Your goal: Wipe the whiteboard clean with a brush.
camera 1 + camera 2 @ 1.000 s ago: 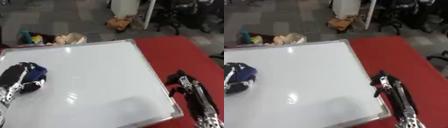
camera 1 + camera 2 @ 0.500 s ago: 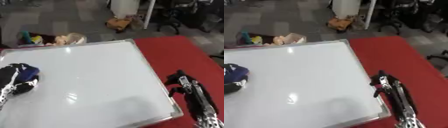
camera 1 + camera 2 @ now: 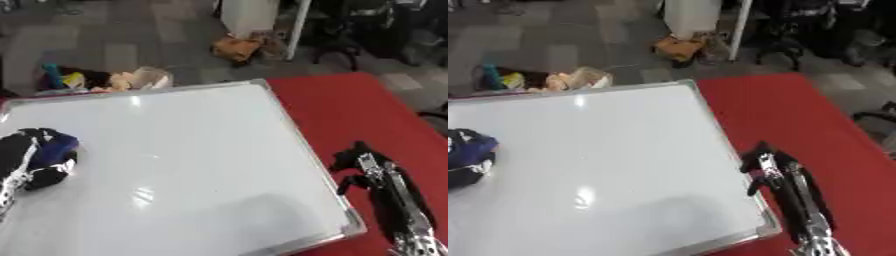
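So I've got the brush [image 3: 54, 149], a blue thing, wrapped up in my left hand [image 3: 31, 161] with the fingers curled round it, sitting on the whiteboard [image 3: 201, 165] way over by its left edge. Looks to me like I'm mid-wipe, working that left side. Honestly the board reads pretty much white all over, I can't spot any marker on it, so I'd guess this is near the end. Next move probably wants a sweep across toward the middle, keeping the brush flat on the surface. My right hand [image 3: 363, 167] is just held above the red tablecloth [image 3: 350, 110] beside the board's right frame, fingers relaxed and a bit bent, holding nothing.
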Robot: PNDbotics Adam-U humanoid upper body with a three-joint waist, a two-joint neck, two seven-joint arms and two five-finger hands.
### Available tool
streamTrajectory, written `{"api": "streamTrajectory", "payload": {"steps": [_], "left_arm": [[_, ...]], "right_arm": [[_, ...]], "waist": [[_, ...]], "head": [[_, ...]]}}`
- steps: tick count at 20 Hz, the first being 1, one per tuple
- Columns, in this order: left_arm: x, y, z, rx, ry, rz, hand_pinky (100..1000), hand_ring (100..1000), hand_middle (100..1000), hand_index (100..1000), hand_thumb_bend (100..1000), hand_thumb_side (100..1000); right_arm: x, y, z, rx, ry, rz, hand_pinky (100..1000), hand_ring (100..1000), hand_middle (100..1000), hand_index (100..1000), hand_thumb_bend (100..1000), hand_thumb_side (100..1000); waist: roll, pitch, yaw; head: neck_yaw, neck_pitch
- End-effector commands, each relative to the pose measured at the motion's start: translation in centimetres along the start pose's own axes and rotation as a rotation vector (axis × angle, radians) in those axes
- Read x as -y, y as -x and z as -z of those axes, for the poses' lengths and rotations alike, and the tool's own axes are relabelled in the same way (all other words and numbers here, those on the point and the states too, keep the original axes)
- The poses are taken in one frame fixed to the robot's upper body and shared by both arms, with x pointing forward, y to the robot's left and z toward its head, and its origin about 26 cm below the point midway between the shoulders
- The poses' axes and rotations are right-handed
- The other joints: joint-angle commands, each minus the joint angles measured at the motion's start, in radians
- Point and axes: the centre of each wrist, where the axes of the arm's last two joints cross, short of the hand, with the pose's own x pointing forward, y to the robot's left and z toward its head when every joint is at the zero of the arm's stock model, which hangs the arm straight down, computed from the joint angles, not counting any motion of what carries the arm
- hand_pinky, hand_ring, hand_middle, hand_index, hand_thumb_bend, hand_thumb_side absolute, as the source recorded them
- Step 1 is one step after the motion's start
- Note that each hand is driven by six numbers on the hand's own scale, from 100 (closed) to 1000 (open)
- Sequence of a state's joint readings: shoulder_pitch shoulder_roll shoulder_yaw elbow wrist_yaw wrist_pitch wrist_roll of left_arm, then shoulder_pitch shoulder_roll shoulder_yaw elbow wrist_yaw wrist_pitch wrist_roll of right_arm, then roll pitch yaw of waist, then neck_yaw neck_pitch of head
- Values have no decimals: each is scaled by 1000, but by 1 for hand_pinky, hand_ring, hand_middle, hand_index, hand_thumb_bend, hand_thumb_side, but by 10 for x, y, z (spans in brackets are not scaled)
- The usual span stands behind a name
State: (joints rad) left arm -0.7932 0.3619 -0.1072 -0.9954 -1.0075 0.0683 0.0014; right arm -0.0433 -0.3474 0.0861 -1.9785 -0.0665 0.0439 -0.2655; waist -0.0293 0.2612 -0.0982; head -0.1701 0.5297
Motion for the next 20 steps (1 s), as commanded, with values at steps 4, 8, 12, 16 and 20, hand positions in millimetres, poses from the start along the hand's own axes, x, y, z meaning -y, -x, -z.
{"api": "streamTrajectory", "payload": {"steps": [4, 8, 12, 16, 20], "left_arm": [[-2, -34, 5, 120, 5, 25, 388, 651, 568, 828, 425, 454], [0, -55, 7, 188, 16, 33, 389, 650, 568, 829, 428, 458], [4, -72, 7, 246, 28, 41, 391, 649, 568, 829, 432, 460], [9, -79, 5, 270, 40, 48, 391, 649, 568, 829, 432, 460], [12, -79, 4, 268, 44, 49, 392, 649, 568, 829, 431, 460]], "right_arm": [[3, -7, 2, 29, 2, -7, 316, 586, 492, 602, 100, 840], [3, -7, 2, 30, 0, -4, 316, 586, 492, 602, 100, 840], [2, -7, 2, 30, -1, -3, 316, 586, 492, 602, 100, 840], [2, -7, 2, 30, -1, -2, 316, 586, 492, 602, 100, 840], [2, -7, 2, 30, -1, -2, 316, 586, 492, 602, 100, 840]], "waist": [[-4, -15, -6], [-6, -15, -7], [-7, -14, -8], [-7, -14, -7], [-7, -14, -6]], "head": [[3, -10], [6, -10], [7, -10], [6, -10], [6, -9]]}}
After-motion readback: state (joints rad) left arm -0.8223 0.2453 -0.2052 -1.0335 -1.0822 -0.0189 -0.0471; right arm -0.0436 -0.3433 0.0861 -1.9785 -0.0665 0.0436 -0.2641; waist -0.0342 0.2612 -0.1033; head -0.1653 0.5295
